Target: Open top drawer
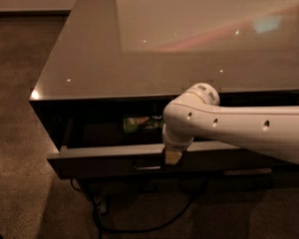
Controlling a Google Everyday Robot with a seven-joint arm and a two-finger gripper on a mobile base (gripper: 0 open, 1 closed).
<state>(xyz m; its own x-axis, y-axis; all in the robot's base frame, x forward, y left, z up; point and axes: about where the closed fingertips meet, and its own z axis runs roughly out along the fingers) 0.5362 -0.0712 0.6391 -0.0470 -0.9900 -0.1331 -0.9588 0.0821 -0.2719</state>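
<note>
Slippage is looking like the main risk: the gripper (172,157) is sitting at lower centre on the front lip of the top drawer (104,156), just beside its handle (147,166). Whether it is clamped there I cannot tell, and a loose hold could slide off. The drawer is standing partly open at lower left, something green (137,122) showing inside. A glossy light grey countertop (139,59) is filling the upper frame, with speckled floor (20,133) and a cable (139,228) lying below.
</note>
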